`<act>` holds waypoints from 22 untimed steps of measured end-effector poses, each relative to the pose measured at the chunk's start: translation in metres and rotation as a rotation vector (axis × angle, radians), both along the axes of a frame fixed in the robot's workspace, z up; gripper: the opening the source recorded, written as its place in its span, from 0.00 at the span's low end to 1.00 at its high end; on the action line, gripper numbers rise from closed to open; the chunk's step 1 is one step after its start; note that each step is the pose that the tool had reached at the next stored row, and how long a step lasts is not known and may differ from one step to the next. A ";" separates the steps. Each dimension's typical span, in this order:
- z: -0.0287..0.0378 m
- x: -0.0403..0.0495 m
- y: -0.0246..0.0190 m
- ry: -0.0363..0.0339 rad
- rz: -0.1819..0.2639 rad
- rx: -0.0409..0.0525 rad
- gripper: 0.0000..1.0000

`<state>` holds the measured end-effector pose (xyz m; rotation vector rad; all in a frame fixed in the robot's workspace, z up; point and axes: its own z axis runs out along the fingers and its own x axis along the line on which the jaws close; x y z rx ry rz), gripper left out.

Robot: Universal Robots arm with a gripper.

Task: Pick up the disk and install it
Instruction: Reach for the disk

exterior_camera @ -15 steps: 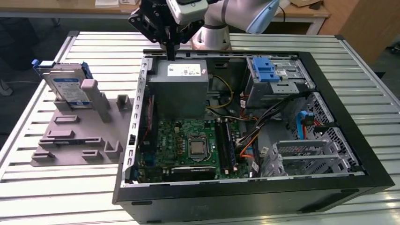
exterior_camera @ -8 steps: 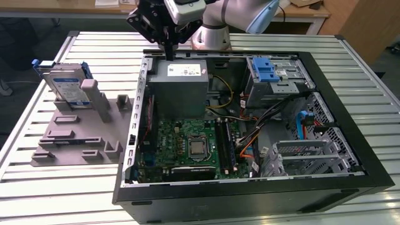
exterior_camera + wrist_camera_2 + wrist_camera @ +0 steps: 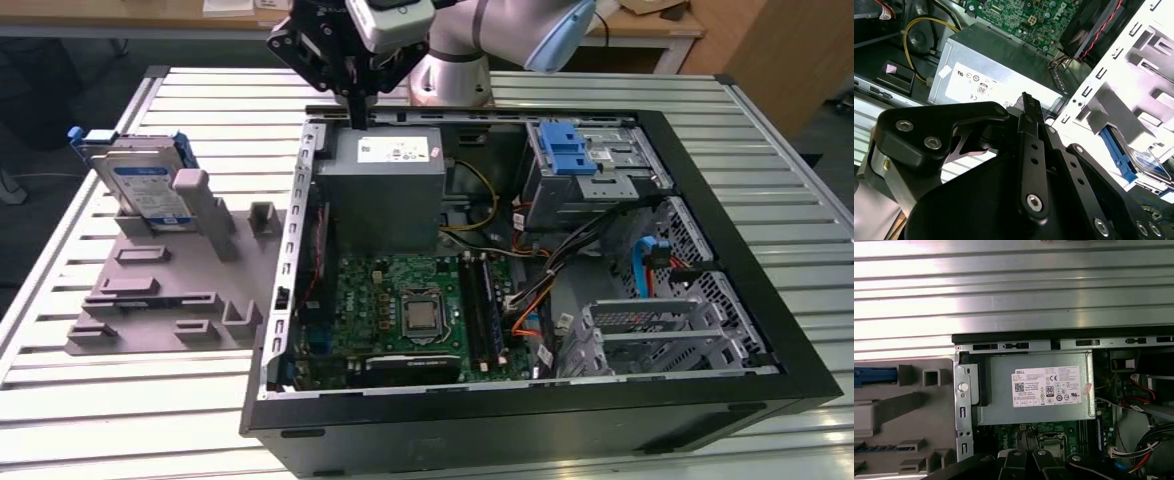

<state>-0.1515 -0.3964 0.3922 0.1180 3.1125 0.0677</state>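
Closed, empty gripper (image 3: pixel 360 120) just above power supply (image 3: pixel 384 195) edge — disk (image 3: pixel 147 188) upright in grey fixture (image 3: pixel 160 300), well apart from power supply.

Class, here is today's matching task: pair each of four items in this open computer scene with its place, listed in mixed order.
Items:
1 disk
2 power supply
3 blue latch
4 gripper

Places:
A hanging above the power supply
B standing in the grey holder outside the computer case
C atop the drive cage
D inside the computer case, white sticker facing up

Pairs: 1-B, 2-D, 3-C, 4-A
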 end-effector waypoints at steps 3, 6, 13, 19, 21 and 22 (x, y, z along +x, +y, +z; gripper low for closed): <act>0.0000 -0.0008 0.0000 0.0000 0.000 0.0000 0.11; -0.0001 -0.0017 0.0000 0.0000 0.000 -0.0001 0.11; -0.0003 -0.0039 0.0000 0.0000 0.000 0.0000 0.11; -0.0005 -0.0054 0.0000 0.0000 0.000 0.0000 0.11; -0.0007 -0.0058 0.0000 0.0000 0.000 0.0000 0.11; -0.0008 -0.0061 0.0000 0.0001 0.000 -0.0001 0.11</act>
